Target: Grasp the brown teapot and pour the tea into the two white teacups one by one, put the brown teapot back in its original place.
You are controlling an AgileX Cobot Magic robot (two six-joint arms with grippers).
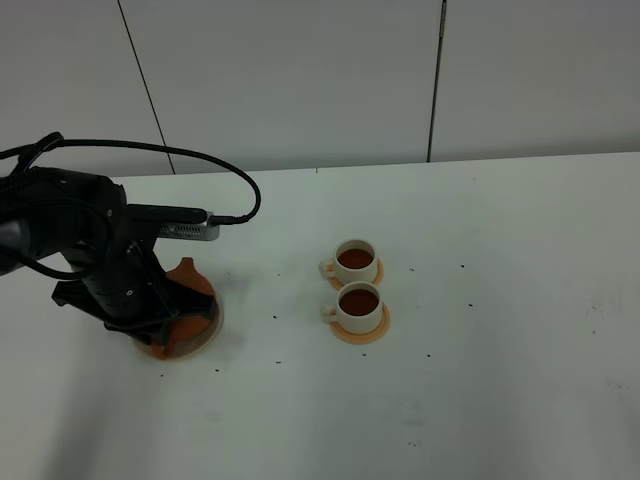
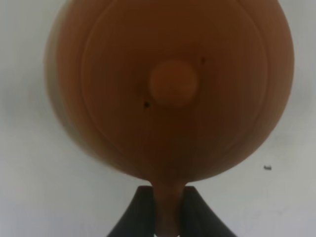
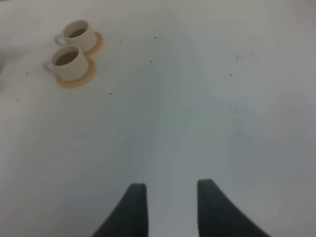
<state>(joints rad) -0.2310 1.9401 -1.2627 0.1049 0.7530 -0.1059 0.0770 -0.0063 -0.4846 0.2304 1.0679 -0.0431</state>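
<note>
Exterior high view: both white teacups (image 1: 357,280) filled with dark tea, each on an orange coaster (image 1: 362,328), mid-table. Pouring judged complete; step in hand judged as the return of the brown teapot (image 1: 186,283) to the beige plate (image 1: 205,335). Teapot at the left, largely hidden behind the left arm (image 1: 90,250), apparently on or just above the plate; contact not confirmable from here.

Left wrist view: left gripper (image 2: 168,210) closed narrowly on the teapot's loop handle, lid knob (image 2: 173,82) centred below the camera. Recommended: keep the pot level, confirm full seating on the plate, then open slowly and lift straight up to avoid dragging the handle.

Right wrist view: right gripper (image 3: 168,207) parted, holding nothing, over bare table (image 3: 222,123), well apart from the cups. Recommended: keep this arm clear of the cups
</note>
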